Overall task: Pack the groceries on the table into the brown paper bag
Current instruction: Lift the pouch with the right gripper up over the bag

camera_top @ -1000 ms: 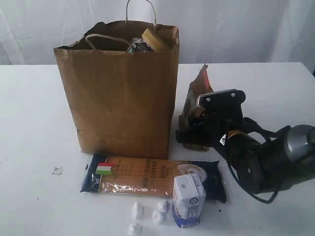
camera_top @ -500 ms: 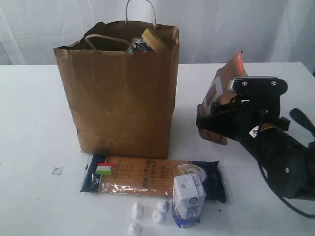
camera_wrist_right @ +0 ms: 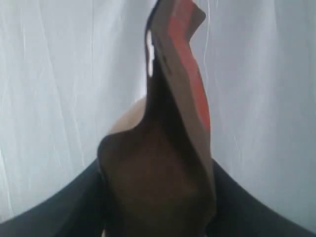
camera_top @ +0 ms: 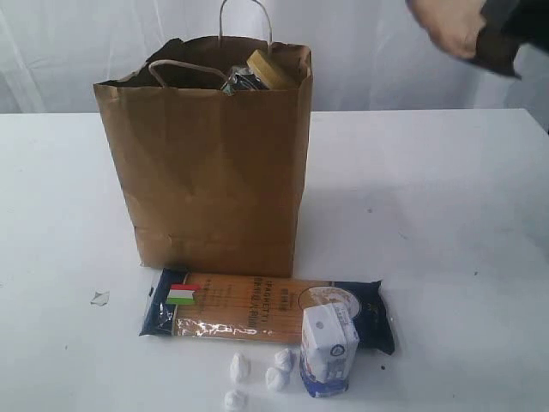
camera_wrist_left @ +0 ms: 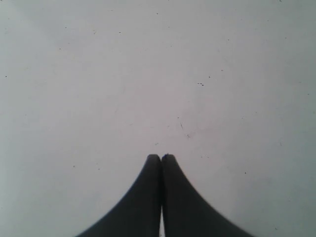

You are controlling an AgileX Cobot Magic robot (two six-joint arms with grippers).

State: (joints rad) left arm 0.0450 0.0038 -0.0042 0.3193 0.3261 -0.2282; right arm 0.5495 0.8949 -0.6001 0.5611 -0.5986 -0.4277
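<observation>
Brown pouch (camera_wrist_right: 163,168) held lengthwise, top outward.

In my exterior view the brown pouch (camera_top: 446,26) is a smeared blur in the top right corner, cut off by the edge with the right arm (camera_top: 515,30) carrying it. On the right wrist camera it hides most of the right fingers (camera_wrist_right: 54,212). The brown paper bag (camera_top: 210,163) conceals its load bar a yellow-tan item and a dark, silvery packet. The small carton (camera_top: 328,348) covers part of the spaghetti packet (camera_top: 249,309). The left fingers (camera_wrist_left: 143,197) run off frame
</observation>
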